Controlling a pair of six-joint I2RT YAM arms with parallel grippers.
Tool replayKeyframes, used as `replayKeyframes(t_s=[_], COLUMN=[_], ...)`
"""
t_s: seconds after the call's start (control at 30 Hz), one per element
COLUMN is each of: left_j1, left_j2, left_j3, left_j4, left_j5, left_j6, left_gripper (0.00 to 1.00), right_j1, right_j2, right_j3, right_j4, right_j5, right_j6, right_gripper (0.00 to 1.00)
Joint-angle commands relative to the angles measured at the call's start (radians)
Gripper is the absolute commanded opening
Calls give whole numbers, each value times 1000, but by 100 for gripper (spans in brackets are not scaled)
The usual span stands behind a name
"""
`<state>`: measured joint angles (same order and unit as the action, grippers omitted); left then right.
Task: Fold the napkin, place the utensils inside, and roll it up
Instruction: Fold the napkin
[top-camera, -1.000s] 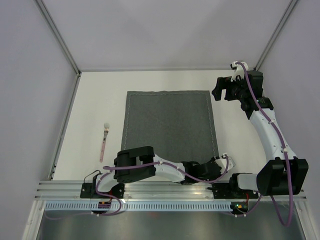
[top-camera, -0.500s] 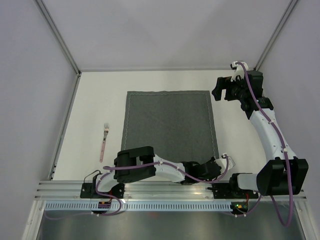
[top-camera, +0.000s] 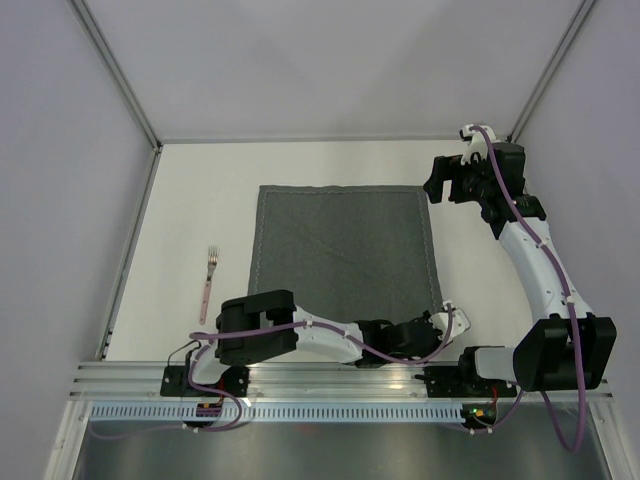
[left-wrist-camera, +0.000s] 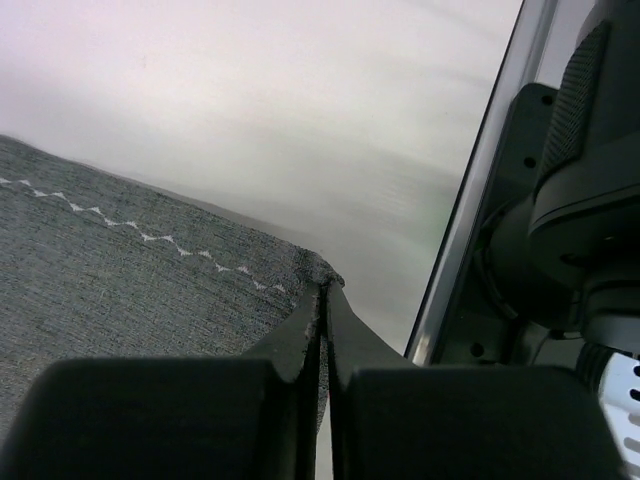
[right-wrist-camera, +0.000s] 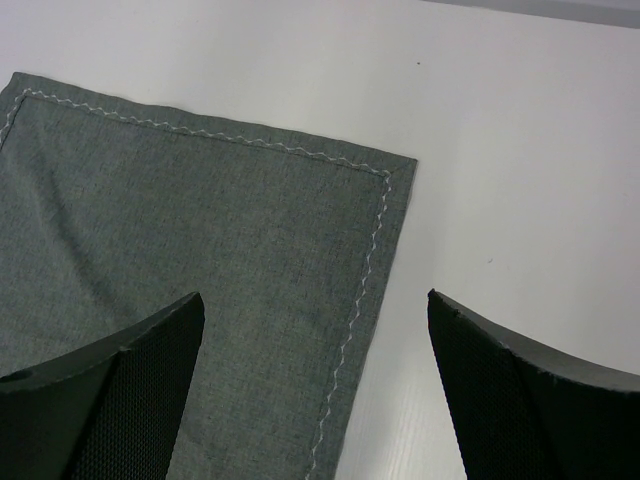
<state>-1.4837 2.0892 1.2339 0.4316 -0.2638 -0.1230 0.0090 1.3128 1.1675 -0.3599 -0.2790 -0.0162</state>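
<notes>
The dark grey napkin (top-camera: 345, 250) lies flat on the white table, its stitched hem visible. My left gripper (top-camera: 440, 322) is at the napkin's near right corner and is shut on that corner (left-wrist-camera: 318, 272). My right gripper (top-camera: 437, 180) is open and empty, hovering above the napkin's far right corner (right-wrist-camera: 385, 185); that corner lies between its fingers (right-wrist-camera: 110, 400) in the right wrist view. A fork (top-camera: 207, 284) with a pink handle lies on the table left of the napkin.
Grey walls enclose the table on the left, back and right. An aluminium rail (top-camera: 330, 385) runs along the near edge by the arm bases. The right arm's base (left-wrist-camera: 570, 240) stands close to my left gripper.
The napkin has shifted slightly to the right and toward the near edge, drawn by my left gripper at its near right corner. The right gripper has stayed in place.
</notes>
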Motion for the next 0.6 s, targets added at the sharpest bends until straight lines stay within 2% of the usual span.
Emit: replayKeyframes(t_s=[0.0, 0.2, 0.57], left_j1=[-7, 42, 226], left_j2=[-67, -129, -307], left_j3=[-10, -30, -93], left_j4=[67, 4, -146], left_j5=[0, -40, -17], left_j6=[-59, -139, -277], left_gripper=[2, 2, 2], right_j1=[-3, -3, -4], right_j2=[-3, 5, 25], right_j3=[1, 3, 12], right_j4=[3, 1, -16], right_j5=[15, 6, -12], right_j6=[-7, -5, -2], right_gripper=[97, 97, 97])
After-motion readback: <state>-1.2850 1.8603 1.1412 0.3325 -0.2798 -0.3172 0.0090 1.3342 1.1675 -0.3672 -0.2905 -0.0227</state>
